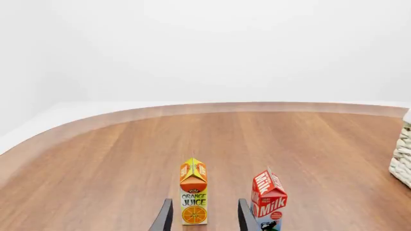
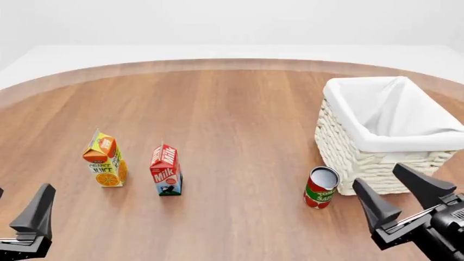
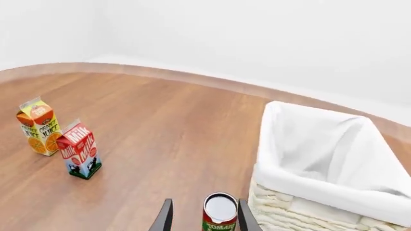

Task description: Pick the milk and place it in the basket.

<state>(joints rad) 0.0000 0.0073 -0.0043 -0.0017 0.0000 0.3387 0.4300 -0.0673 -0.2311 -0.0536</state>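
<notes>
The milk point(image 2: 166, 169), a small red carton with a blue-white base, stands upright left of the table's middle. It also shows in the left wrist view point(image 1: 268, 199) and the right wrist view point(image 3: 79, 150). The basket point(image 2: 340, 152) stands at the right, white-lined, with nothing showing inside; its rim shows in the right wrist view point(image 3: 308, 185). My left gripper point(image 2: 16, 209) is open and empty at the near left, well short of the milk. In its own view point(image 1: 205, 201) it lines up with the juice carton, and the milk is beside one finger. My right gripper point(image 2: 377, 175) is open and empty near the basket's front.
A yellow-orange juice carton point(image 2: 106, 159) stands just left of the milk. A red tomato sauce can point(image 2: 321, 187) stands at the basket's front left corner, between my right gripper's fingers in the right wrist view point(image 3: 220, 214). The table's curved far edge point(image 2: 232, 62) lies beyond.
</notes>
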